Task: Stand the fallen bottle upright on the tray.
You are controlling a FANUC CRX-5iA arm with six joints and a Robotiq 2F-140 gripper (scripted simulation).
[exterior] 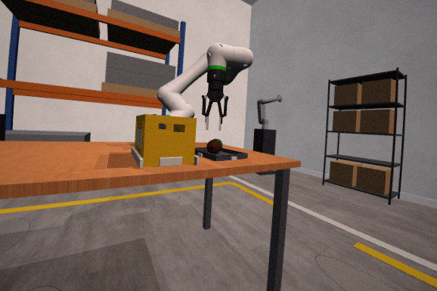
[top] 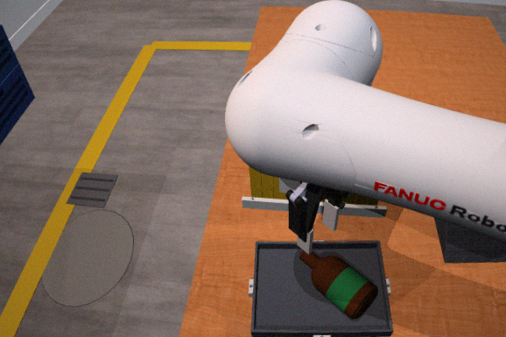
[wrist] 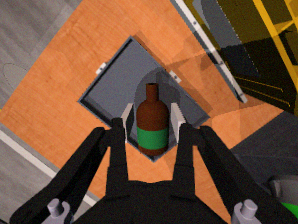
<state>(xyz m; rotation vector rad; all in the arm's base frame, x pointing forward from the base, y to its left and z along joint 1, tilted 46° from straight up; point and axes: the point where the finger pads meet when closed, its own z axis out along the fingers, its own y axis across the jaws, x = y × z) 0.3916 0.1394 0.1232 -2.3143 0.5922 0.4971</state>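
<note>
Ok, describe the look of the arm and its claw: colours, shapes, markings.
The arm is smooth glossy white, built of thick rounded tubes with dome-capped joints and small oval recesses. "FANUC" is printed in red on one link, followed by dark lettering cut off at the frame edge. A green band rings the wrist above a black section. The claw is black, with angled linkage bars and pale grey flat fingertips. No cables show.
</note>
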